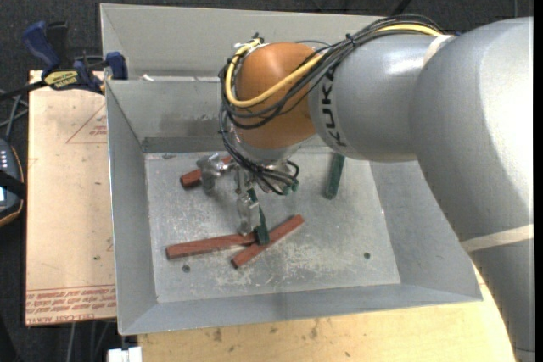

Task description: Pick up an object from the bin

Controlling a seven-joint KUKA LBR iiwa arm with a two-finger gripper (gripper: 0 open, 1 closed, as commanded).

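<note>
Tool down at crossed red-brown sticks

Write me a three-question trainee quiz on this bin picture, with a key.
1. True or false: the gripper is down over the spot where two reddish-brown sticks meet.
2. What colour is the stick to the right of the gripper in the view? A) yellow B) dark green C) white
3. Fill in: the small reddish-brown block lies to the gripper's ____ in the view.
Key: 1 true; 2 B; 3 left.
</note>
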